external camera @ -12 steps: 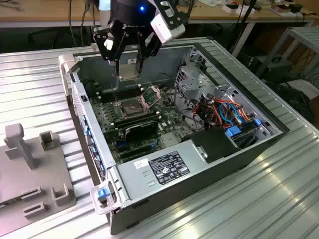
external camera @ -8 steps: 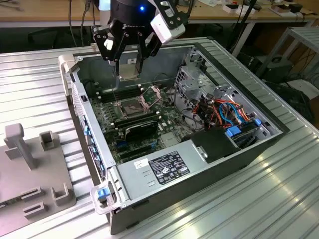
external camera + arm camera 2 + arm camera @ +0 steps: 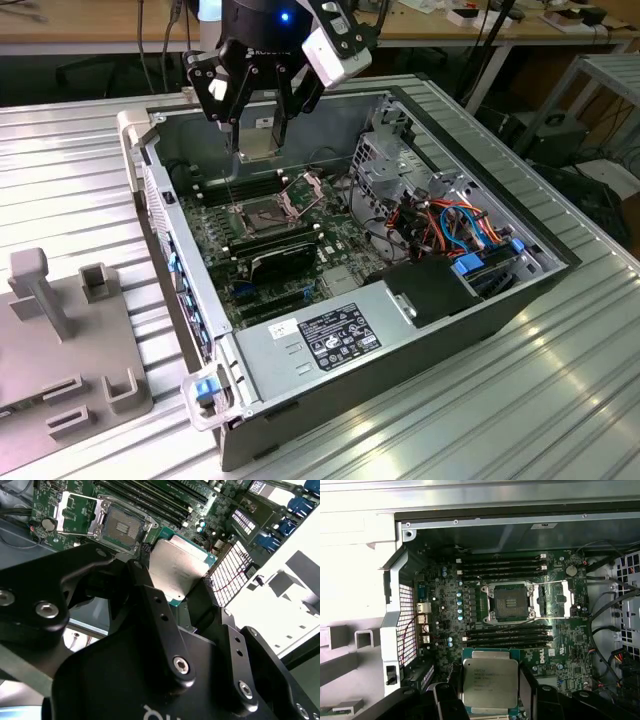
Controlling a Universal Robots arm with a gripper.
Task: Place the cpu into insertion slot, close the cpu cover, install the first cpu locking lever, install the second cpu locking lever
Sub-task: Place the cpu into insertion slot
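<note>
Fingers (image 3: pixel 150 600) clamped on the cpu (image 3: pixel 490 682). Insertion slot (image 3: pixel 510 602) sits bare at centre of the first wrist view, cpu cover (image 3: pixel 555 600) flipped open beside it.

**A:** How much of the cpu (image 3: pixel 490 682) shows in the first wrist view?

**B:** Not all of it. The gripper (image 3: pixel 490 705) covers the two sides it clasps.

**A:** And in the exterior view?

**B:** The arm (image 3: pixel 270 20) is cut off at twelve o'clock, and the grey fixture (image 3: pixel 60 340) at eight o'clock runs off the edge. The insertion slot (image 3: pixel 262 215) has contacts too small to tell.
</note>
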